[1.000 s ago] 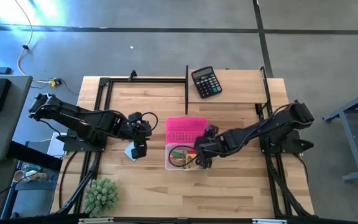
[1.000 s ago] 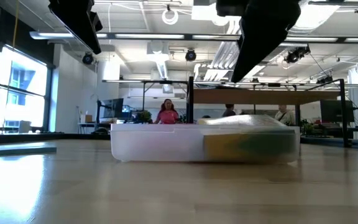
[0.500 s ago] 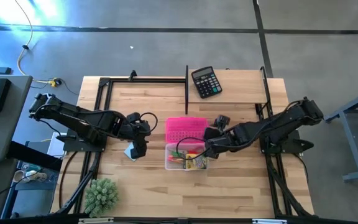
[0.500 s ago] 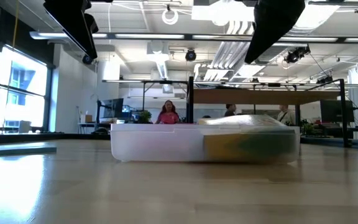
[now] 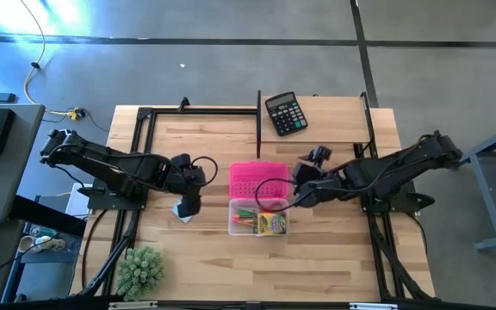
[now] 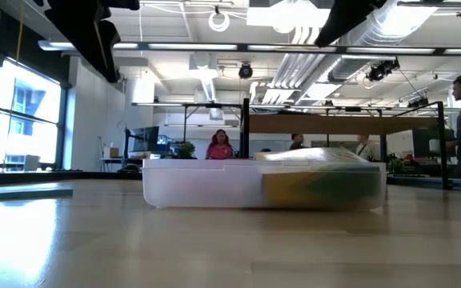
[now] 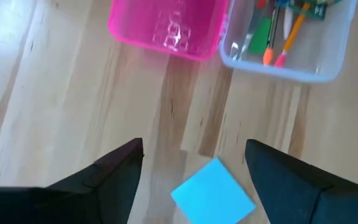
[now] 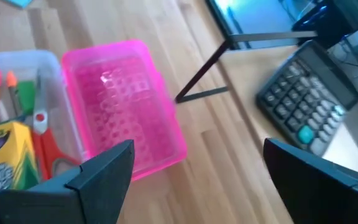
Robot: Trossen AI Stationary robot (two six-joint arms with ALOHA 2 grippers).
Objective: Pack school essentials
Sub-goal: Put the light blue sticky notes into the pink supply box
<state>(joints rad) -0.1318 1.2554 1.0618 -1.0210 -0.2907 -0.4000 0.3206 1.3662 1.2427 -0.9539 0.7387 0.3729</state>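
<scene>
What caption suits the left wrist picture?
Open left gripper above a blue notepad on the table, near the clear case.

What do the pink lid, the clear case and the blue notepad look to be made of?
Pink lid: likely moulded plastic, translucent and glossy, with a raised grid pattern and glare spots. Clear case: seemingly plastic, see-through with a frosted look, the pencils visible through its wall. Blue notepad: probably paper, flat matt blue with sharp corners, no shine.

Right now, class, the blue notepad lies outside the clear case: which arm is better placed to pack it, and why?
Left. The left gripper hangs open directly over the blue notepad, which lies on the table beside the clear case. The right gripper is across the case, nearer the calculator.
</scene>
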